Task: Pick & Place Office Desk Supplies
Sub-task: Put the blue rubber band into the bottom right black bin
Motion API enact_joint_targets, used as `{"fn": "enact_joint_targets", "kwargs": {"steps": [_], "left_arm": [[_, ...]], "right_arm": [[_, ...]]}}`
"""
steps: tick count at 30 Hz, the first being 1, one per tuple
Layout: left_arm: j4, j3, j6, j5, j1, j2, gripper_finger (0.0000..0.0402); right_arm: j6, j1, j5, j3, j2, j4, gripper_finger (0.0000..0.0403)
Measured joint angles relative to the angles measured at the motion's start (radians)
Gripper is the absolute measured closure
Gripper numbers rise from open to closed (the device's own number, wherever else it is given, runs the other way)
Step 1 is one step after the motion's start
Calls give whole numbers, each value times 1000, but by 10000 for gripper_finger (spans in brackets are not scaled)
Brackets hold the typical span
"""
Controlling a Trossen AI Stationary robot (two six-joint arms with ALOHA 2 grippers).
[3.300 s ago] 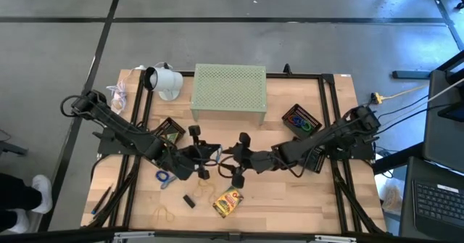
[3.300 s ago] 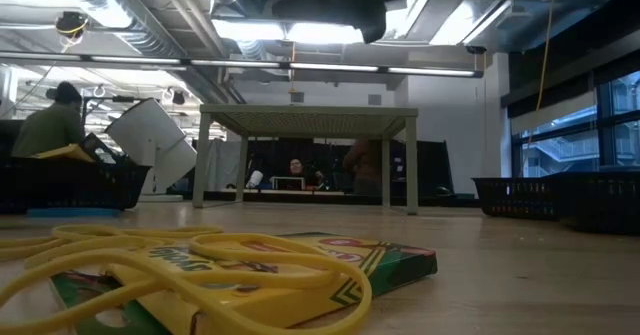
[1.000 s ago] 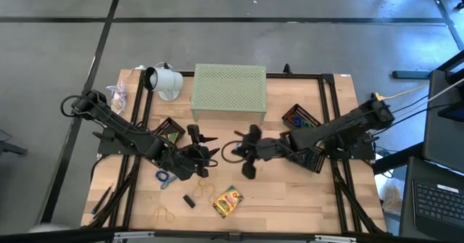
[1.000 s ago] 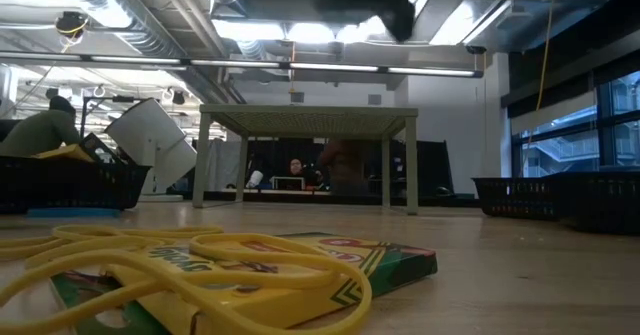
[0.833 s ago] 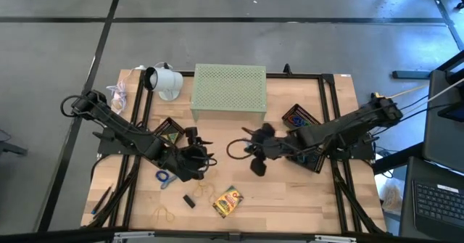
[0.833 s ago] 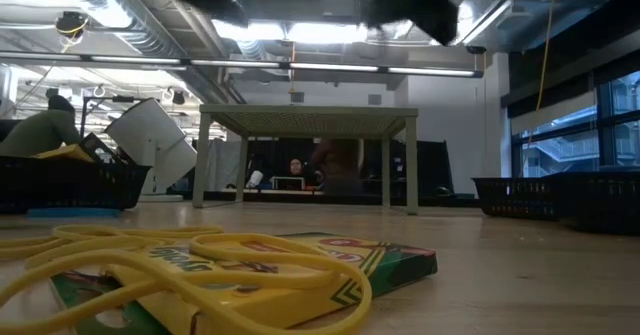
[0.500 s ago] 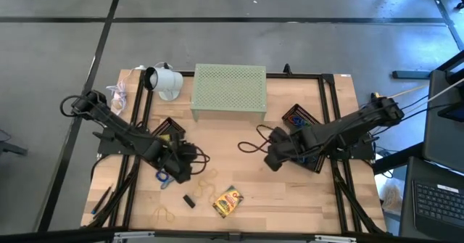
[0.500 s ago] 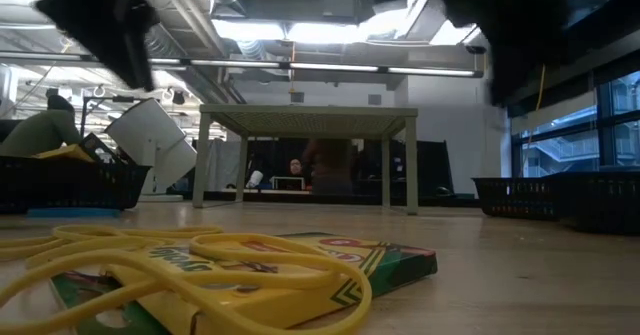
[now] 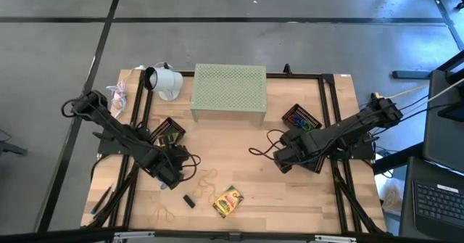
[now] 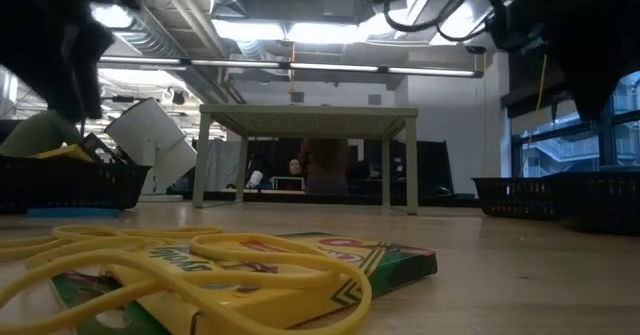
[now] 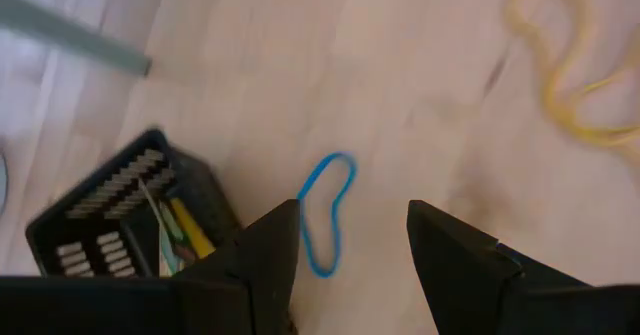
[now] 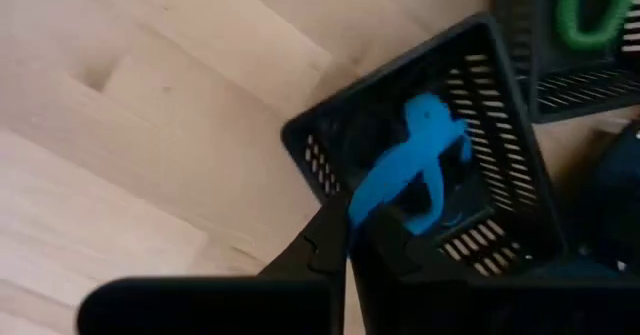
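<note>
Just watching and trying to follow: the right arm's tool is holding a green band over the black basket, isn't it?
Not green. The right wrist view shows the right tool shut on a blue band, hanging over the black basket. The rest is right.

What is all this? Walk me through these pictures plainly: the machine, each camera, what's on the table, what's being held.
Two dark robot arms work at a wooden table. One picture looks straight down, one looks level across the tabletop, and one comes from a camera on each arm's wrist. On the table lie yellow rubber bands, a crayon box and a pale green stand. The left pincer is open, hovering over a thin blue loop on the wood. The right pincer is shut on a blue rubber band, holding it above a black mesh tray.
</note>
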Motion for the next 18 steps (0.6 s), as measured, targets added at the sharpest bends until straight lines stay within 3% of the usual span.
{"fn": "enact_joint_targets", "kwargs": {"steps": [11,18], "left_arm": [[28,-91,-55,99,0,0,219],[74,-91,-36,267,-34,0,219]], "right_arm": [[-29,0,-41,0,5,-42,305],[-34,0,-50,0,5,-40,238]]}}
